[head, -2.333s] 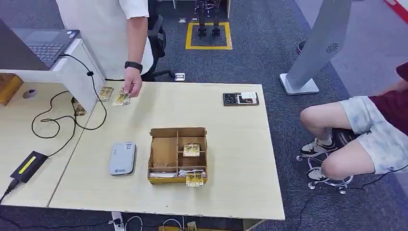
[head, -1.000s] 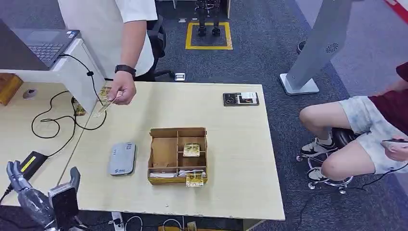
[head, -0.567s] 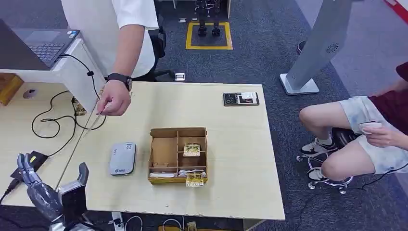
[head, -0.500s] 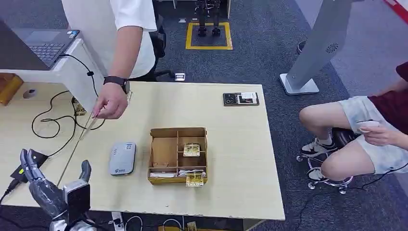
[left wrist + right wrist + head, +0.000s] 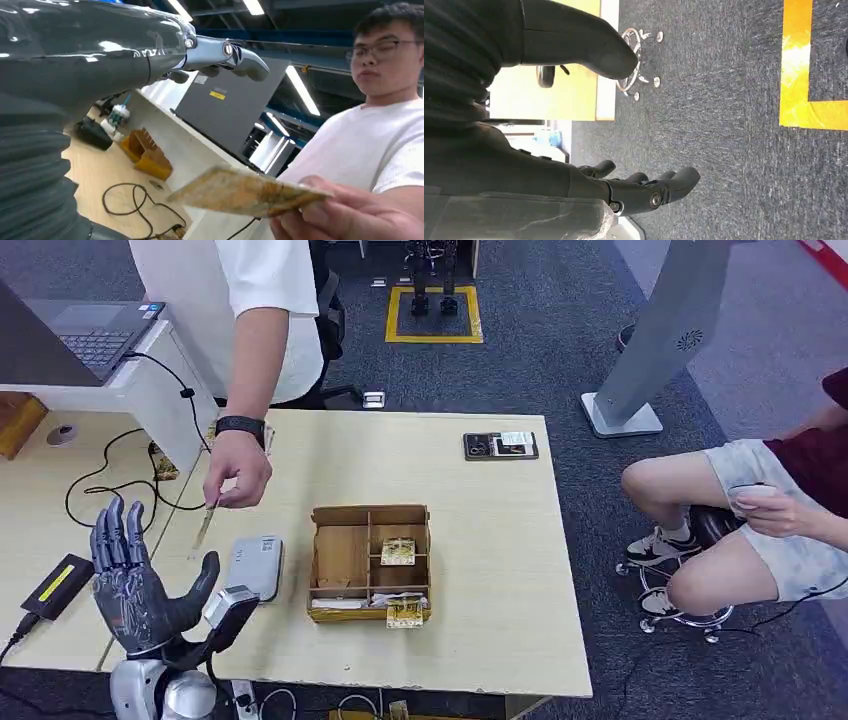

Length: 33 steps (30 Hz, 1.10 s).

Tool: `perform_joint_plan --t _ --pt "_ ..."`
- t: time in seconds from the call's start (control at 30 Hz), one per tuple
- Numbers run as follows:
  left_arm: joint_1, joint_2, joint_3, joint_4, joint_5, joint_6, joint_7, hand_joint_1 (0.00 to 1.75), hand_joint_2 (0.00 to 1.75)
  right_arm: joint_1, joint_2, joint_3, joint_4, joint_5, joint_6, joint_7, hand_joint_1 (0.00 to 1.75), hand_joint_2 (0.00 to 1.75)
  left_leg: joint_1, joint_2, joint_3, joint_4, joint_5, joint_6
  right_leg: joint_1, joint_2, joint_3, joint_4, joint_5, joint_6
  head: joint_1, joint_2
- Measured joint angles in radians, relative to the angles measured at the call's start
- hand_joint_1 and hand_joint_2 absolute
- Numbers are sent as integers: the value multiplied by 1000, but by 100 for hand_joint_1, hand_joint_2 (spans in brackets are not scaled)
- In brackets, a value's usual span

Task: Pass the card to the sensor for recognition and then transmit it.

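Observation:
A person's hand [image 5: 238,466] holds out a yellowish card [image 5: 206,523], seen edge-on, above the table's left side. My left hand [image 5: 135,580] is raised just below and left of it, fingers spread, holding nothing. From the left wrist view the card [image 5: 245,192] hangs a little way beyond my left hand [image 5: 100,55], pinched in the person's fingers [image 5: 345,217] and not touching mine. The grey sensor [image 5: 255,567] lies flat on the table to the right of my left hand. My right hand [image 5: 514,165] hangs over the carpet with its fingers apart, holding nothing.
A cardboard divider box [image 5: 345,558] with cards in its cells stands right of the sensor. A black device [image 5: 500,445] lies at the table's far right. A power brick [image 5: 58,585] and cables [image 5: 120,490] lie on the left desk. A seated person [image 5: 770,520] is at the right.
My left hand rose into view from below the table edge and spread its fingers. The person picked a card from the far edge and brought it down toward my left hand.

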Motion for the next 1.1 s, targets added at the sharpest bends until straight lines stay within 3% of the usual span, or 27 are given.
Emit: perform_joint_plan --t 0.17,0.27,0.37,0.5,0.53,0.57,0.6,0.8,1.1 --pt "-27 6 -1 24 -20 0 35 0 175 -2 -7 5 13 0 -2 0 0 175 0 0 0 0 0 0 0 0 0 0 0 0 0 0" --pt "-80 26 -24 85 -39 0 100 0 175 -6 -20 16 37 0 -8 1 0 175 0 0 0 0 0 0 0 1 0 0 0 0 0 0" --pt "-106 47 -69 136 29 0 102 0 175 -6 -28 22 48 0 -12 2 0 175 0 0 0 0 0 0 0 1 -1 0 0 0 0 0" --pt "-108 50 -77 142 40 0 101 0 175 -6 -29 22 51 0 -13 2 0 175 0 0 0 0 0 0 0 1 -1 0 0 0 0 0" --pt "-108 51 -81 144 51 0 100 35 175 -6 -29 22 51 0 -13 2 0 175 0 0 0 0 0 0 0 1 -1 0 0 0 0 0" --pt "-108 51 -85 145 61 0 96 168 175 -6 -29 22 51 0 -13 2 0 175 0 0 0 0 0 0 0 1 -1 0 0 0 0 0" --pt "-108 51 -88 145 71 0 92 175 175 -6 -29 22 51 0 -13 2 0 175 0 0 0 0 0 0 0 1 -1 0 0 0 0 0" --pt "-108 52 -93 152 140 0 44 175 175 -6 -29 22 52 0 -13 2 0 175 0 0 0 0 0 0 0 1 -1 0 0 0 0 0" --pt "-106 49 -97 153 157 0 -28 175 175 -6 -30 27 53 0 -13 -2 0 175 0 0 0 0 0 0 0 1 -1 0 0 0 0 0"
